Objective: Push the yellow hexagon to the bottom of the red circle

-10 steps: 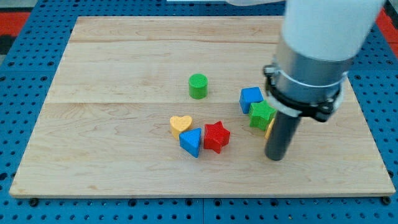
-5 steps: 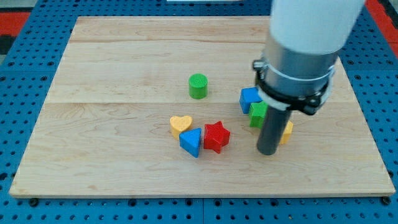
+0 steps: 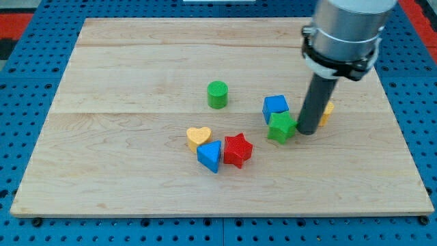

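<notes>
Tip (image 3: 306, 131) down on board (image 3: 136, 61), touching green star (image 3: 281, 127) on view's left. No hand or jaws on rig, only bare rod, so no grip state to tell. Yellow hexagon (image 3: 328, 111) mostly hidden behind rod, just right of tip. Blue cube (image 3: 276, 107) just above star. Red circle not visible, perhaps behind arm. Judgement: task barely begun, goal spot unconfirmed, hexagon not yet placed.
</notes>
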